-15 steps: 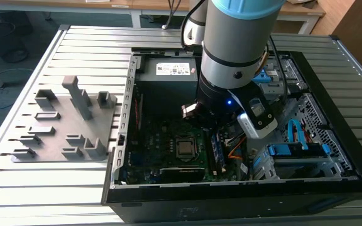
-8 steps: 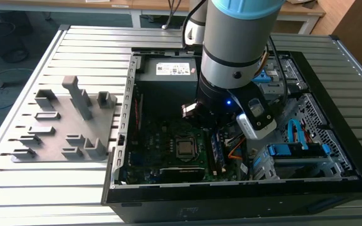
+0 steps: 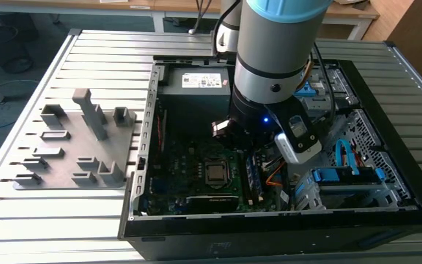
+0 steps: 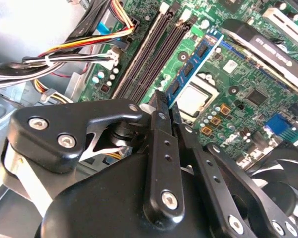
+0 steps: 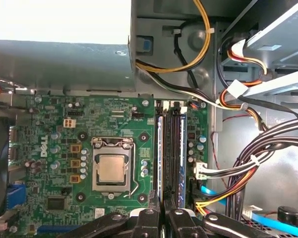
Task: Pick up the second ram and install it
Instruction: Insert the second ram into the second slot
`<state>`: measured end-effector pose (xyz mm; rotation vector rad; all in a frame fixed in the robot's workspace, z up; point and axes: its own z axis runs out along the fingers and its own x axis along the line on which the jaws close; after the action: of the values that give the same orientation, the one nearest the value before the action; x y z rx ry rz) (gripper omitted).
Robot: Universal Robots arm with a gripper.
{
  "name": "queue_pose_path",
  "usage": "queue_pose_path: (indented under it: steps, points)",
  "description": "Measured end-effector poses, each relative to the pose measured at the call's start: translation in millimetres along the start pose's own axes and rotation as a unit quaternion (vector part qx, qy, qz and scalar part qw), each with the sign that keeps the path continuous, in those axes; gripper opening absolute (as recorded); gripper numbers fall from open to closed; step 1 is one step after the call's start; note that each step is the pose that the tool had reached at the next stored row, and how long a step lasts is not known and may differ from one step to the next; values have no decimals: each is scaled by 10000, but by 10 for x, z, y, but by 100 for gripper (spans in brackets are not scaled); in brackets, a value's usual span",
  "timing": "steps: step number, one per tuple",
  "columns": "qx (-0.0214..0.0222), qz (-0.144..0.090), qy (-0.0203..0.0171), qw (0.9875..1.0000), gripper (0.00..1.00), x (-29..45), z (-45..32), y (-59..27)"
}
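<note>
We see the gripper [image 4: 164,101] inside the open computer case [image 3: 387,212], its fingers pinching the second ram [image 4: 193,67] edge-on, just above the motherboard [image 5: 54,124] beside the CPU socket [image 5: 111,168].

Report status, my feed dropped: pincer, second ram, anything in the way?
Pincer closed on second ram. Ram upright at slot beside CPU socket. Cables off to the side.

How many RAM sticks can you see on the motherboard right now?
2. One stick stands on edge beside the CPU socket, next to dark slots, the far one holding another stick. The gripper covers the slots' near end, so another may be hidden.
</note>
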<state>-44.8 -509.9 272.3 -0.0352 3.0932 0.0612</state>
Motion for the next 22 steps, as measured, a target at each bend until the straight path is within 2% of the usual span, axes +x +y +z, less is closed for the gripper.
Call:
queue_pose_path:
  steps: [4, 9, 13, 16, 22]
  points:
    - [-9, 2, 6, 10000, 14, -45, 48, -2]
    - [-7, 24, 6, 10000, 14, -53, 88, -4]
    - [6, 264, -4, 9997, 14, -55, 97, -5]
    - [20, 522, -14, 9986, 14, -54, 100, -5]
    - [21, 534, -15, 9986, 14, -53, 101, -5]
